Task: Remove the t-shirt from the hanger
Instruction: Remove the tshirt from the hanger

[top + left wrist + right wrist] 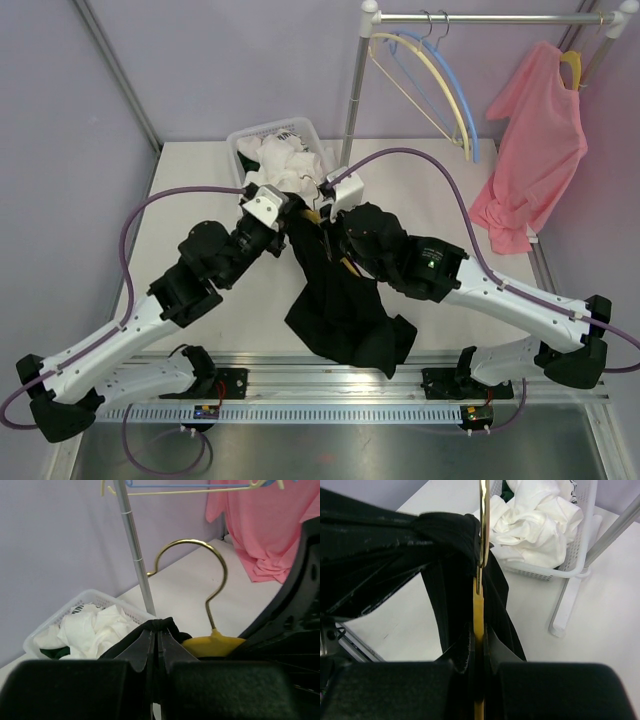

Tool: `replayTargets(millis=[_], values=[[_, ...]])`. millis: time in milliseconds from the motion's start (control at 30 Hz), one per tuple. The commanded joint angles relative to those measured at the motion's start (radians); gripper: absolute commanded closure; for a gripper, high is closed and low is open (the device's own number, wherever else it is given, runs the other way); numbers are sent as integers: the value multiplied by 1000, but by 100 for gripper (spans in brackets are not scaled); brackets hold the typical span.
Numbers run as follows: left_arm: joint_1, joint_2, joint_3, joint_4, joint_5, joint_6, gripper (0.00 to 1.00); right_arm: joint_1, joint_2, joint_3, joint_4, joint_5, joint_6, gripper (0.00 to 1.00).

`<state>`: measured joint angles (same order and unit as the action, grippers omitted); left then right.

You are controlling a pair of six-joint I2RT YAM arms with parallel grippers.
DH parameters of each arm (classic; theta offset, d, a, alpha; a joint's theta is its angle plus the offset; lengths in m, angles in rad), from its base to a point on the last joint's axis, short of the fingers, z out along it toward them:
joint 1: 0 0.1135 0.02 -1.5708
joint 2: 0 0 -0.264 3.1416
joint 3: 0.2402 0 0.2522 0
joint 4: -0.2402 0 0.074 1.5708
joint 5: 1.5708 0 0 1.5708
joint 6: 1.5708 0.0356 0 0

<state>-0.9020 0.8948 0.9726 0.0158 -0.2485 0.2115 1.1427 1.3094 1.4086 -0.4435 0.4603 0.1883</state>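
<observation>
A black t-shirt (340, 300) hangs on a yellow hanger (215, 642) with a brass hook (200, 545), held over the middle of the table. My left gripper (159, 630) is shut on the shirt's black collar (162, 625), next to the hanger's neck. My right gripper (479, 630) is shut on the yellow hanger (478, 615), edge-on between its fingers, with the shirt (445, 565) draped around it. In the top view the two grippers (300, 215) meet at the top of the shirt; its lower part lies crumpled on the table near the front edge.
A white basket (250, 140) of white clothes (535, 520) stands at the back centre. A clothes rack (352, 90) at the back right holds empty hangers (440, 80) and a pink shirt (535, 140). The rack's foot (565, 605) is beside the basket.
</observation>
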Motion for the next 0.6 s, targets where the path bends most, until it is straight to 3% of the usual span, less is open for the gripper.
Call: replayTargets(millis=[0,267,367,400,567], values=[[-49,6,45,61,55,14,100,8,1,41,0,41,-1,100],[-120,42,-6,49,26,25,98,9,-33,10,95,132,-15,100],[-120,35,-23,39,66,61,71,9,-56,-23,155,150,-26,100],[-120,27,-23,24,84,66,57,8,-64,-31,169,152,-30,100],[-120,12,6,-13,110,69,39,8,-96,-72,239,202,-47,100]])
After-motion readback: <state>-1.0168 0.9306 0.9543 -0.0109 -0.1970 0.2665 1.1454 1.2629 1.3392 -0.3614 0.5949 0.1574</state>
